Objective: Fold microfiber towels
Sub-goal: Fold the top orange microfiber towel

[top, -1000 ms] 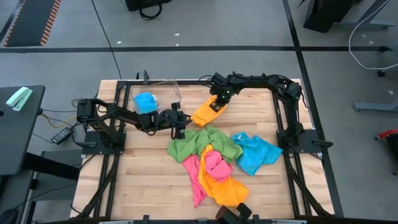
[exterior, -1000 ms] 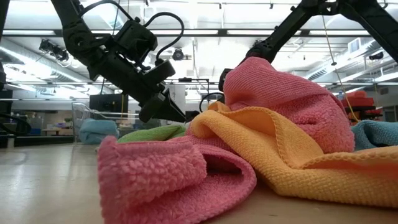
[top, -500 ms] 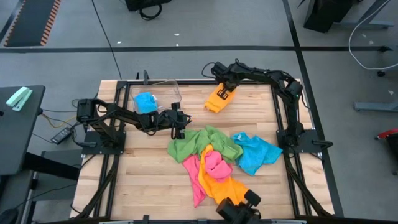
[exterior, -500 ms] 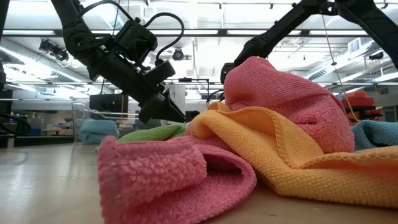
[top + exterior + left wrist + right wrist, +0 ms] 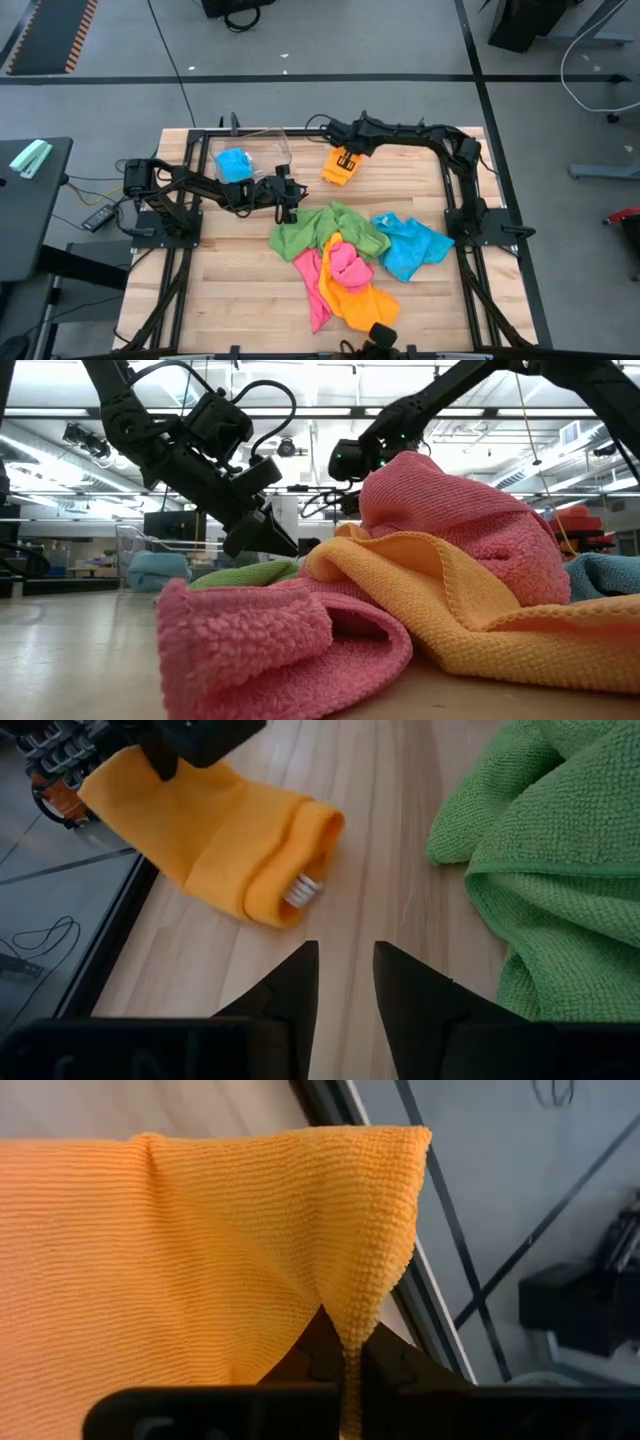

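Tabletop (image 5: 230, 300), orange towel (image 5: 339, 167) in right claw (image 5: 343, 152)

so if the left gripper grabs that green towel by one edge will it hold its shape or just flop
Probably flops: the green towel already lies crumpled in soft folds, and the orange towel sags from the right gripper. It looks light. Its looped pile seems grippy, so it may drag the pink towel tangled against it.

Towel pile (image 5: 350, 255), bin (image 5: 250, 155), orange towel (image 5: 339, 166) aloft

Overhead, table-level, two wrist views — all share towels (image 5: 345, 255).
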Available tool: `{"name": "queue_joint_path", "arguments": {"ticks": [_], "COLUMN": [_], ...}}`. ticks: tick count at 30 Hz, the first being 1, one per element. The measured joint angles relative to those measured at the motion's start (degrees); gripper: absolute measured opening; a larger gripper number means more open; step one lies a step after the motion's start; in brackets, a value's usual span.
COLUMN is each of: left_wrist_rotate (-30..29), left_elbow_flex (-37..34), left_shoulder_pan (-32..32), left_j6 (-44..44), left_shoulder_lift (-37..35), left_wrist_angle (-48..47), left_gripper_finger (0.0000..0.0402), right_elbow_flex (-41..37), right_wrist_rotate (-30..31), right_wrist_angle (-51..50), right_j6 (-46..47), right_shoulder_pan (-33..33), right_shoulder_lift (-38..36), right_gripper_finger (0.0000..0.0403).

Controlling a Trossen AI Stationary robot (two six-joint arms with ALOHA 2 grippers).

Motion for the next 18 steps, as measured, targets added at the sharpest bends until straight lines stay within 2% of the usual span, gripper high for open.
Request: {"name": "queue_joint_path", "arguments": {"ticks": [10, 18], "left_wrist_rotate": [0.01, 0.02], "left_elbow_flex": [0.0, 0.0], "left_shoulder_pan": [-0.02, -0.02], "left_j6": [-1.38, -2.68], "left_shoulder_lift": [0.0, 0.0], "left_wrist_angle": [-0.03, -0.48], "left_gripper_finger": [0.0107, 0.0107], "right_elbow_flex": [-4.5, -4.7], "right_wrist_rotate": [0.22, 0.39], "right_wrist_angle": [6.82, 8.53], "right_j6": [-2.89, -3.69], "right_shoulder_pan": [3.65, 7.08], "right_shoulder_lift": [0.13, 0.18], "right_gripper_finger": [0.0012, 0.0012]}}
